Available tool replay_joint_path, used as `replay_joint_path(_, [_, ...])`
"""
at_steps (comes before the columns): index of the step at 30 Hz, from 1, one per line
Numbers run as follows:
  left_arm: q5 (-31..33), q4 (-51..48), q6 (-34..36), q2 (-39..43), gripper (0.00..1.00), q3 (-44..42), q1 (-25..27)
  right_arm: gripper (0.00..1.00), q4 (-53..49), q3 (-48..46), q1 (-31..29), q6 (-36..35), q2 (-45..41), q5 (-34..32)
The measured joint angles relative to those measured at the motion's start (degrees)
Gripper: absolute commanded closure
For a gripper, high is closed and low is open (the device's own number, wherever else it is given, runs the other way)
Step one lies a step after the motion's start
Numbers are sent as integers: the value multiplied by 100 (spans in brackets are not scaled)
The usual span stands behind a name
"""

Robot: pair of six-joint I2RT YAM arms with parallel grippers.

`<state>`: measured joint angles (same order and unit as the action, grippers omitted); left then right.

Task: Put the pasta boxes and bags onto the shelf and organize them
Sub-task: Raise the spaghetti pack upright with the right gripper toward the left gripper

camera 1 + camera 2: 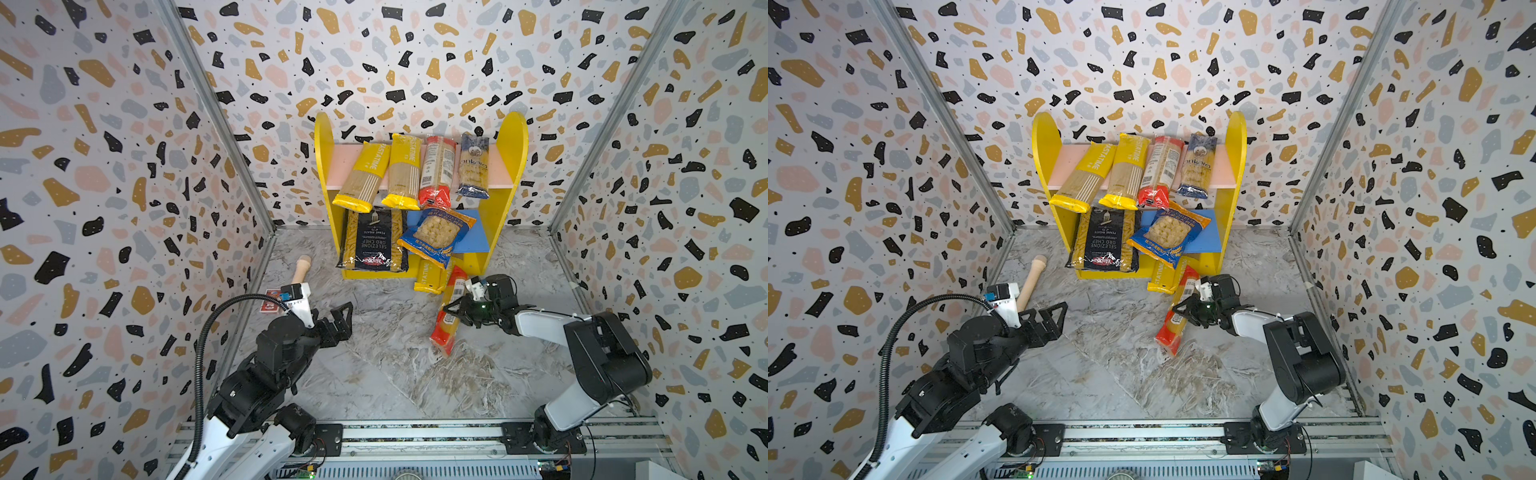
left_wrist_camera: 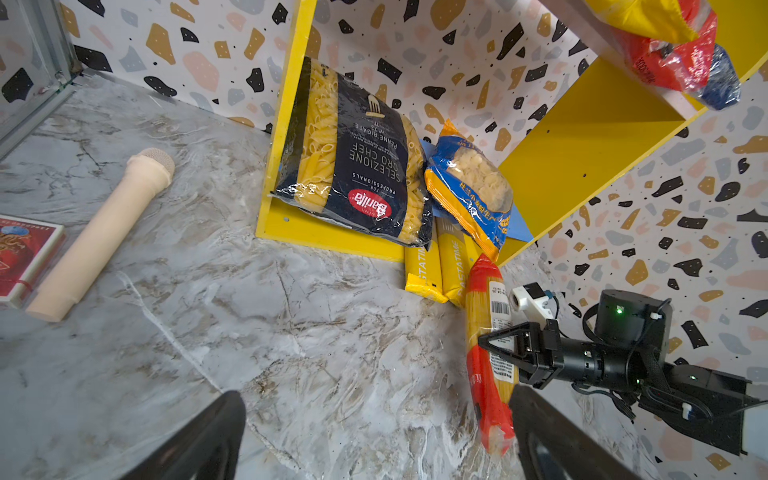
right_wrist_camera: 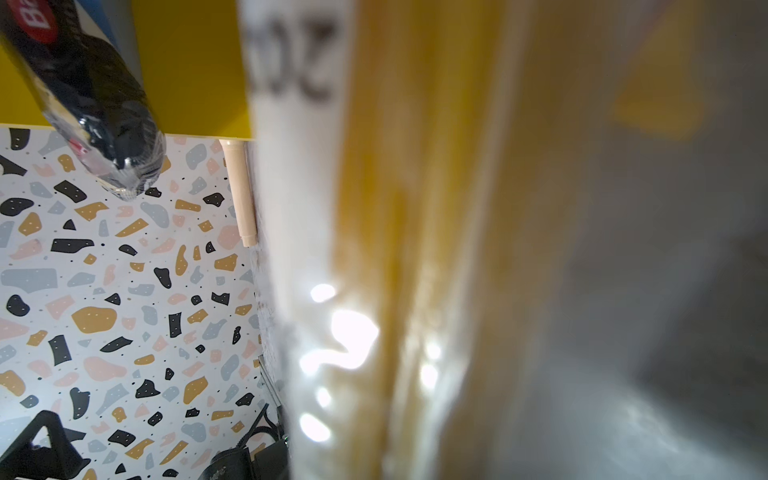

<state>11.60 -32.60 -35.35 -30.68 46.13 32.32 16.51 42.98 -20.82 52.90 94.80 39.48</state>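
**Spaghetti pack clamped in the right gripper before the shelf**

A glossy clear-film spaghetti pack [image 3: 374, 249] with red ends is pressed so near the right wrist lens that it is blurred. It is clamped about its middle by the right gripper [image 1: 451, 309], the jaws closed on its white label. The long, slim pack is held slanted over the marble-patterned tabletop [image 1: 395, 374], just in front of the shelf [image 1: 513, 141]. Whether its lower end touches cannot be told.

The left gripper [image 1: 348, 322] is held empty with its jaws spread wide, well apart from the pack.

On the pink upper board [image 1: 337, 166] four long packs are laid side by side, overhanging the front edge:
- two yellow PASTATIME packs [image 1: 361, 176]
- a second red-ended pack [image 1: 436, 170]
- a dark-blue ankara pack [image 1: 473, 166]

In the lower tier a crinkled black Barilla bag [image 1: 374, 241] is set beside a blue-orange bag [image 1: 436, 237], which is laid on the blue lower board [image 1: 473, 239]. Further yellow packs [image 1: 428, 278] are seen protruding beneath. A round beige stick [image 1: 301, 268] and a red card box [image 1: 270, 300] are seen by the left wall.
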Motion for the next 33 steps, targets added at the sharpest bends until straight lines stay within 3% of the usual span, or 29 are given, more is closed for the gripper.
replay_joint_path(8, [-422, 286, -46, -273, 0, -273, 0, 100, 448, 538, -719, 293, 236, 11])
replay_joint_path(15, [-1360, 876, -280, -450, 1, -1029, 0, 100, 542, 527, -1456, 623, 225, -11])
replay_joint_path(23, [-2319, 1268, -575, 236, 1, -1818, 0, 100, 76, 726, -2144, 531, -210, -308])
replay_joint_path(33, [-3062, 2009, -905, 868, 1, -2516, 0, 100, 267, 1593, -2590, 603, 0, -372])
